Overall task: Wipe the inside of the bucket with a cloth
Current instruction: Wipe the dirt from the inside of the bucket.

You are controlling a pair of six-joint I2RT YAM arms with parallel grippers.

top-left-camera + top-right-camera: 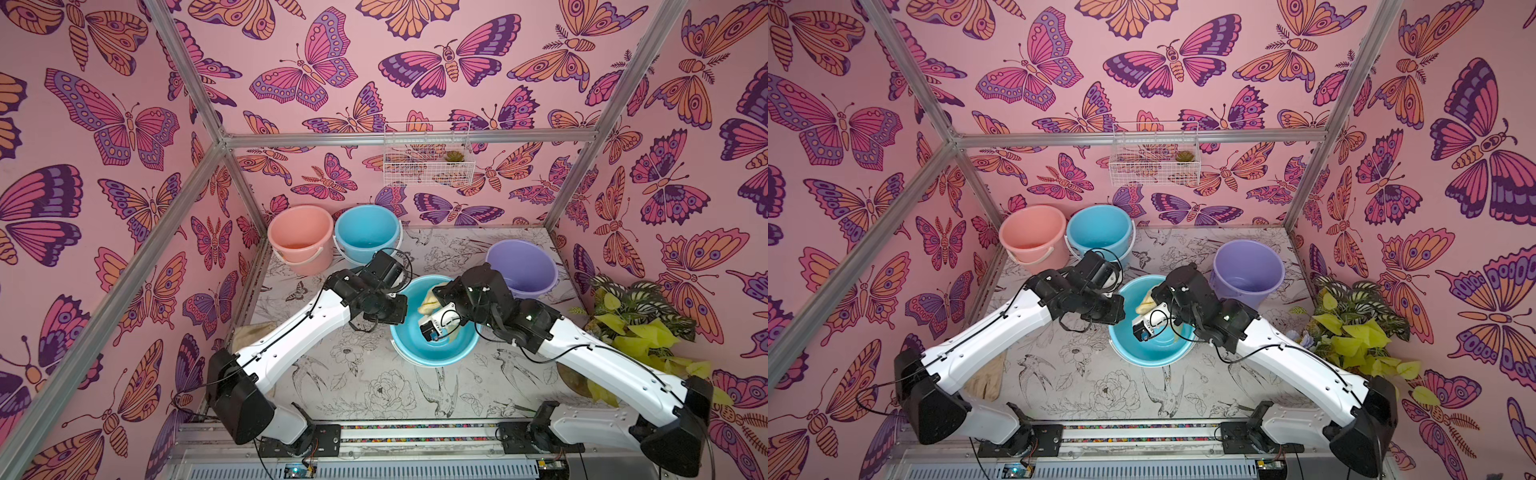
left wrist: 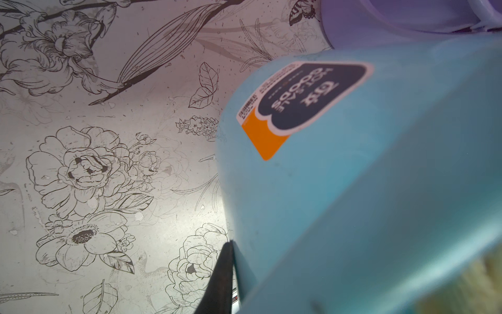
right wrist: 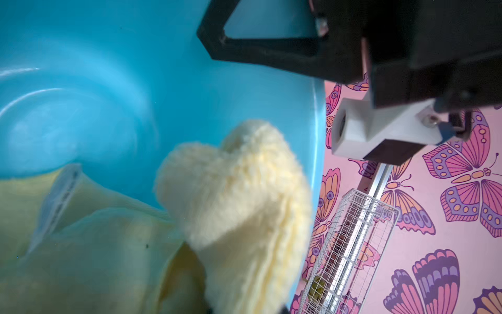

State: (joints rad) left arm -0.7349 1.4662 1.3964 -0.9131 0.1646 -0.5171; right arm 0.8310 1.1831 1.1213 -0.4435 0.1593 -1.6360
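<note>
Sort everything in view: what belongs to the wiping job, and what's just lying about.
Job: pale yellow cloth; front blue bucket.
Lying about: pink bucket; rear blue bucket; purple bucket; tan rag; leafy plant; wire basket.

There's the light blue round plastic bucket [image 1: 432, 355], just beside the purple plastic bucket [image 1: 528, 286], in front of it and to its left in both top views. It stands upright, mouth facing up. An orange-and-navy sticker [image 2: 298, 103] shows on its outer wall. Inside, the soft pale yellow fluffy cloth [image 3: 239, 190] is bunched in folds against the inner wall, one fold up near the rim, small blue label [image 3: 57, 201] showing.
</note>
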